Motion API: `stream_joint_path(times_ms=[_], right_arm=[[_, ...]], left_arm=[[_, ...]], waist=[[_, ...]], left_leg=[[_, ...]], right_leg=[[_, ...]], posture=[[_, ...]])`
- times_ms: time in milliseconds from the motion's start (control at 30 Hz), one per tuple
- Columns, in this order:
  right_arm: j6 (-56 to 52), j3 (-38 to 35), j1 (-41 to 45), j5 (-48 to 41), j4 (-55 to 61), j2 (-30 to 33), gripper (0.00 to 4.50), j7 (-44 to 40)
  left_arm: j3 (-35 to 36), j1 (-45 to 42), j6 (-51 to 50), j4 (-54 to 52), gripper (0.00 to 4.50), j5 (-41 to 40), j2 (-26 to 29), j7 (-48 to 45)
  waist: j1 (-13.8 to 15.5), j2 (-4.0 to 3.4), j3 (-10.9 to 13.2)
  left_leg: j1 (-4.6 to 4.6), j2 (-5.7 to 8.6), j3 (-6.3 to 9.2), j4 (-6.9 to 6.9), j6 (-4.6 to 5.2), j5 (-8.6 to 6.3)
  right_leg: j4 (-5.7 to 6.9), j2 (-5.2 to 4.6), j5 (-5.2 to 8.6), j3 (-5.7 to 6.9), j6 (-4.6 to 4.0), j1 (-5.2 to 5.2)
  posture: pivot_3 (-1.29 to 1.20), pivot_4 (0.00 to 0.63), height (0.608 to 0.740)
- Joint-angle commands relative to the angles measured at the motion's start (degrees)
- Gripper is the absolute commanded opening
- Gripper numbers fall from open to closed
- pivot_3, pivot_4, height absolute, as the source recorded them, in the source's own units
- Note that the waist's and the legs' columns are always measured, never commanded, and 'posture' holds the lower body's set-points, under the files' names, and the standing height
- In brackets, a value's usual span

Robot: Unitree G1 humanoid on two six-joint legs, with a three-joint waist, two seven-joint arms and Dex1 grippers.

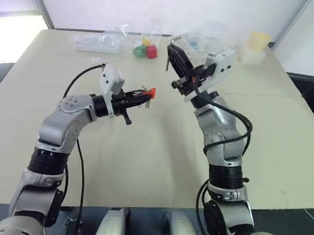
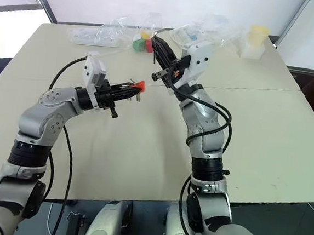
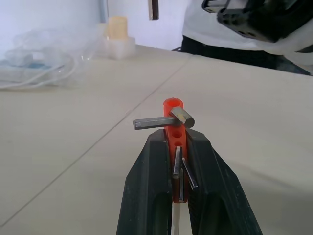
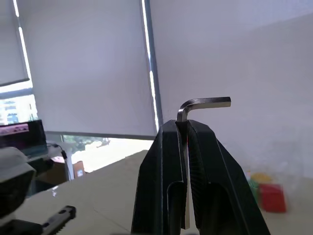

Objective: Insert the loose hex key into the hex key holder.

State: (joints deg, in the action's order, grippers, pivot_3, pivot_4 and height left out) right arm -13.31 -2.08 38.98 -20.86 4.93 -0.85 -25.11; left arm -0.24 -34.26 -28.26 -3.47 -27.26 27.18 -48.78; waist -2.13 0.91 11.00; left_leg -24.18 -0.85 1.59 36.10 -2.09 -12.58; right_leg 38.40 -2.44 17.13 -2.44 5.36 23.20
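Beige and matte, the table [image 1: 159,151] spreads across most of the head views, with a faint straight seam crossing it from the centre towards the right edge. Behind its far edge stands a pale wall or blind, with a bright window strip at the upper left and grey frame bars slanting down in both upper corners. The right wrist view shows 2 white roller blinds split by a dark vertical frame, with a strip of daylight beneath them.

At the upper centre of the frame, clear plastic bags [image 1: 117,37] lie crumpled along the far edge, with the red and green blocks [image 1: 145,50] and a yellow piece among them. A pale yellow container [image 1: 255,46] sits at the upper right.

Left of centre, above the tabletop, the left gripper [image 1: 142,97] has its 2 black fingers pressed onto the hex key holder [image 3: 174,128], whose orange-red end juts past the fingertips with several short metal keys sticking out of it. Right of centre and higher, the right gripper [image 1: 171,51] pinches the loose hex key [image 4: 203,104] by its long leg, the short bent leg projecting sideways above the fingertips. Holder and key are apart.
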Motion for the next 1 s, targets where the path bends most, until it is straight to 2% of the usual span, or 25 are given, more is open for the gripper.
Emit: stream_joint_path(times_ms=[33,500,1000], right_arm=[[1.7,2.1,-0.4,-0.4,2.8,-0.8,0.06,0.0],[2.9,6.0,-1.0,-0.4,0.9,0.0,0.06,-2.4],[3.5,5.5,-0.9,0.3,-0.1,1.3,0.06,-2.5]], left_arm=[[0.8,-0.7,0.3,-1.7,0.00,-0.3,0.2,0.3],[2.1,-2.2,-0.6,-1.4,0.00,-1.0,0.1,1.4],[3.4,-3.2,-1.3,-1.9,0.00,-2.6,-0.5,2.5]], waist=[[-0.1,0.00,0.0],[-0.1,0.00,0.0],[-0.1,0.00,0.0]], left_leg=[[0.00,0.00,0.00,0.00,0.00,0.00],[0.00,0.00,0.00,0.00,0.00,0.00],[0.00,0.01,0.00,0.00,0.00,0.00]], right_leg=[[0.00,0.00,0.00,0.00,0.00,0.00],[0.00,0.01,0.00,0.00,0.00,0.02],[0.00,0.01,0.00,0.00,0.00,0.02]], posture=[[0.00,0.150,0.740],[0.00,0.150,0.740],[0.00,0.150,0.740]])
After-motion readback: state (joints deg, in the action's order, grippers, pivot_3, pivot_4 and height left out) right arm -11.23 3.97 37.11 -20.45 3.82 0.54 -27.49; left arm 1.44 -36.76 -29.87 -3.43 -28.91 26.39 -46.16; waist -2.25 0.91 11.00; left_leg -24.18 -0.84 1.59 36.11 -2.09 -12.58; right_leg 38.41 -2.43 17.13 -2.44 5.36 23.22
